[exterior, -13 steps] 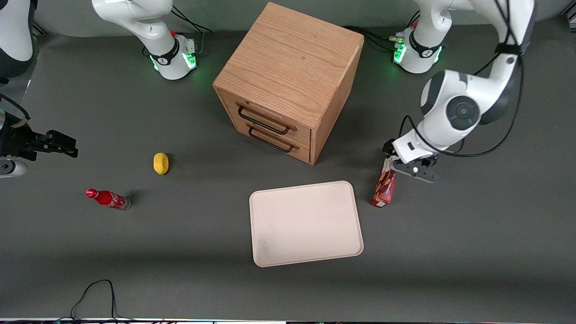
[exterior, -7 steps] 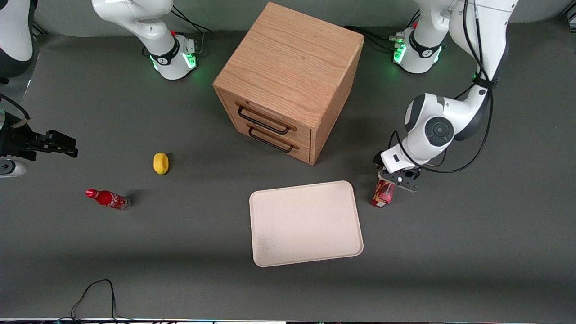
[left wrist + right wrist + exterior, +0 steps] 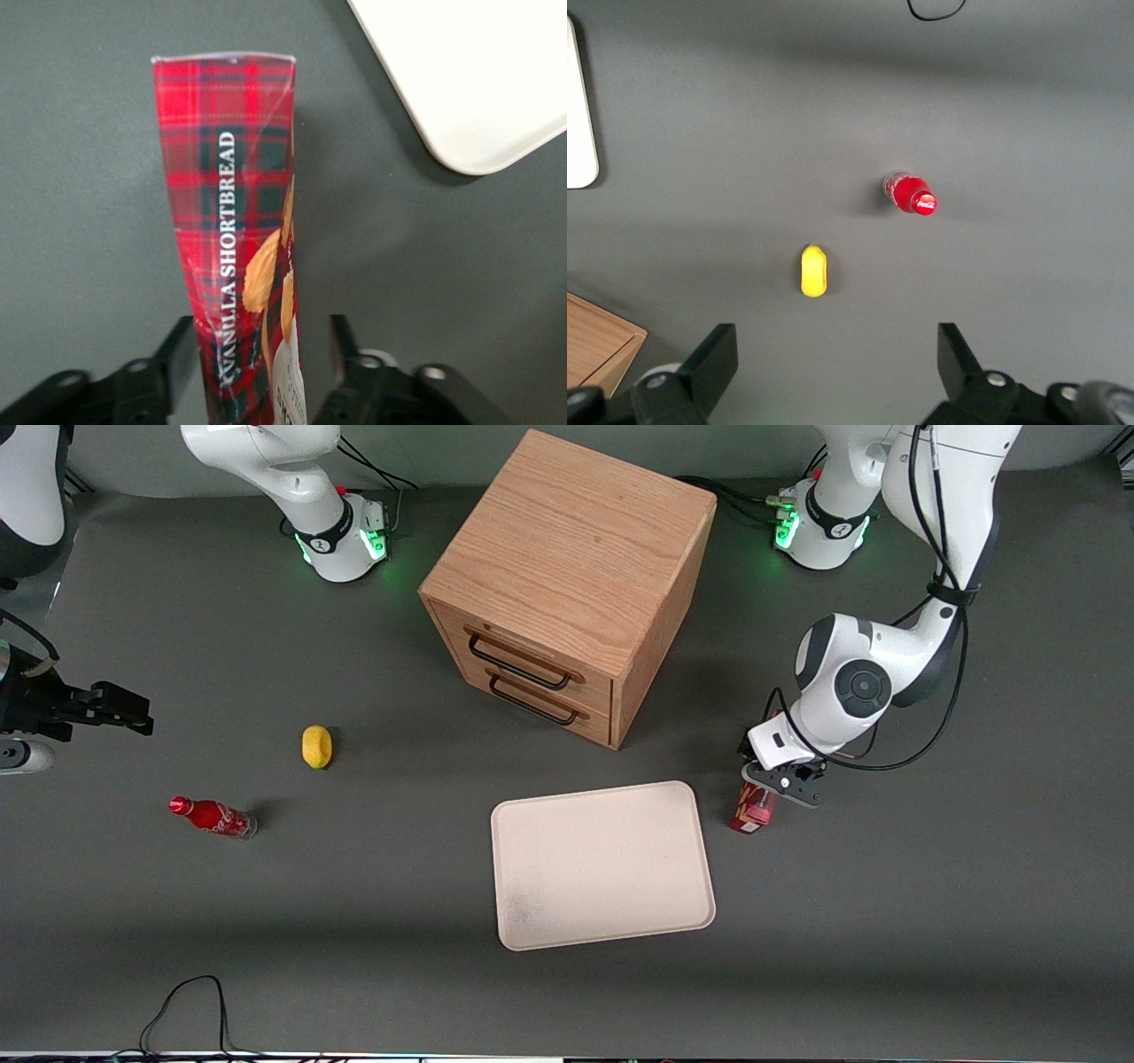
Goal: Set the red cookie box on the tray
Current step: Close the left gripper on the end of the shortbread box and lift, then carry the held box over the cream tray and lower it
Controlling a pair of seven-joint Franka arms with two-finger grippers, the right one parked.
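The left arm's black two-finger pincer [image 3: 780, 786] is lowered over the upper end of the long narrow red tartan cardboard cookie box [image 3: 756, 809], which stands upright on the dark grey table [image 3: 886, 921], just beside the tray's corner toward the working arm's end and not touching it. In the wrist view the box [image 3: 237, 230] runs between the two black fingers [image 3: 177, 354]; one finger lies against the box's side, while the other stands a little off its edge, so the pincer is set narrowly around the box without gripping it on both sides. White lettering reading "VANILLA SHORTBREAD" and tan cookie pictures show on the box's face.

The large flat cream-white rectangular tray [image 3: 602, 865] with rounded corners and a low rim lies on the table with nothing on it, nearer to the front camera than the light oak two-drawer wooden cabinet [image 3: 567, 576].

Toward the parked arm's end of the table sit a small yellow lemon-shaped object [image 3: 316, 746] and a small red soda bottle [image 3: 211, 817] lying on its side.
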